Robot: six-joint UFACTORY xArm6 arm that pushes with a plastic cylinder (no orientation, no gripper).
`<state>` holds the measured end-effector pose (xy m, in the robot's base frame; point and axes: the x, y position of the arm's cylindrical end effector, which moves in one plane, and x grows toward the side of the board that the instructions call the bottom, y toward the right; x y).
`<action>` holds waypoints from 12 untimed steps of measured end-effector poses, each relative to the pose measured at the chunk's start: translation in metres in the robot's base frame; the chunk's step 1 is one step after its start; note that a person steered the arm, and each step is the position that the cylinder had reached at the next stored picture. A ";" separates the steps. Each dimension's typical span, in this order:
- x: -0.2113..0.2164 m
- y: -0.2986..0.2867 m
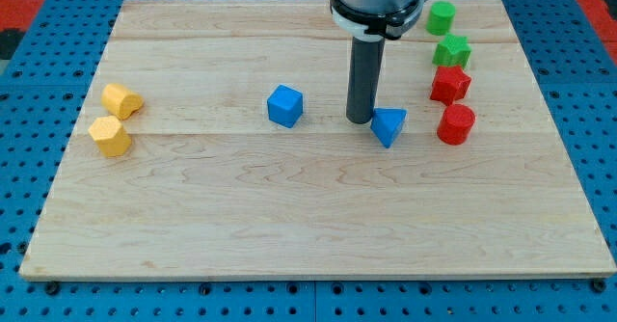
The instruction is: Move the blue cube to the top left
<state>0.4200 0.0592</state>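
Observation:
The blue cube [285, 105] sits on the wooden board [289, 206], a little left of the middle. My tip [360, 120] is down on the board to the cube's right, a gap apart from it. A blue triangular block [388, 125] lies just right of my tip, almost touching it. The board's top left corner [145, 18] holds no block.
Two yellow blocks [121, 100] [110, 136] lie near the left edge. At the view's right stand a green cylinder [442, 17], a green star-like block [451, 51], a red star-like block [449, 84] and a red cylinder-like block [456, 124].

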 end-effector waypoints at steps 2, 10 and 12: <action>-0.007 -0.067; 0.012 -0.109; 0.017 -0.135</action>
<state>0.4367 -0.0756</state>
